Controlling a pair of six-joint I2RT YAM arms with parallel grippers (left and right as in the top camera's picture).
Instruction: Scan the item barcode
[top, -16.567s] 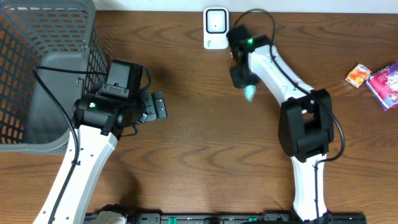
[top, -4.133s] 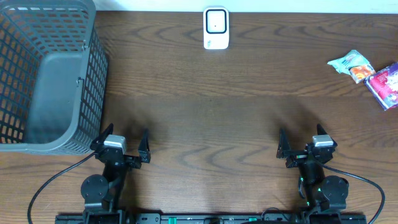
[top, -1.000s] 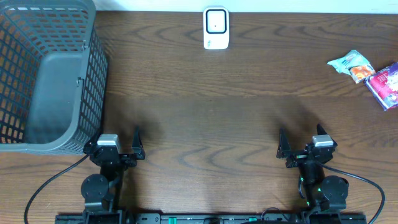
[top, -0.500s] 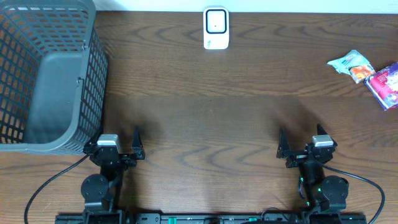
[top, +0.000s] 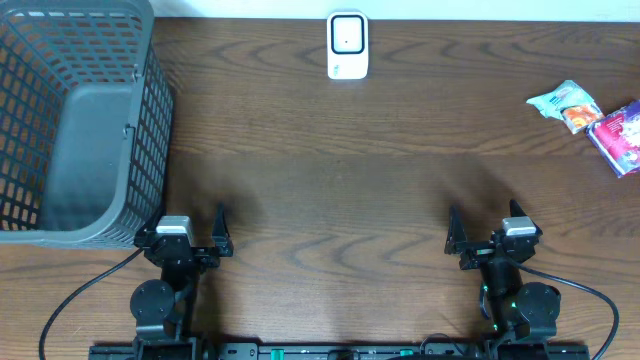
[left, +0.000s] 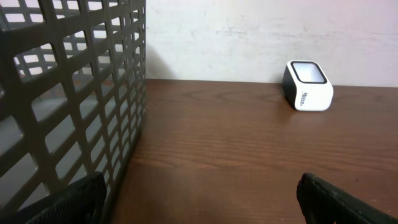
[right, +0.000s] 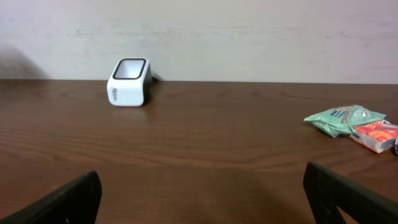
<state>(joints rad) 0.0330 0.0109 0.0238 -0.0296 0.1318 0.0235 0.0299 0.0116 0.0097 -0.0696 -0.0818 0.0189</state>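
The white barcode scanner (top: 347, 45) stands at the table's far edge, and shows in the left wrist view (left: 308, 85) and the right wrist view (right: 129, 82). At the far right lie the items: a green packet (top: 560, 98), an orange packet (top: 578, 118) and a purple packet (top: 622, 135). The green packet (right: 345, 119) and orange packet (right: 376, 135) also appear in the right wrist view. My left gripper (top: 186, 226) (left: 200, 193) and right gripper (top: 485, 225) (right: 200, 186) rest at the front edge. Both are open, nothing between their fingers.
A grey mesh basket (top: 80, 120) fills the far left corner; its wall (left: 74, 93) stands close beside my left gripper. Bare brown wood lies between the grippers and the scanner.
Nothing has moved in the last second. Long before, both arms reached over the table and the right held the green packet by the scanner; now both rest at the front, the packet at right.
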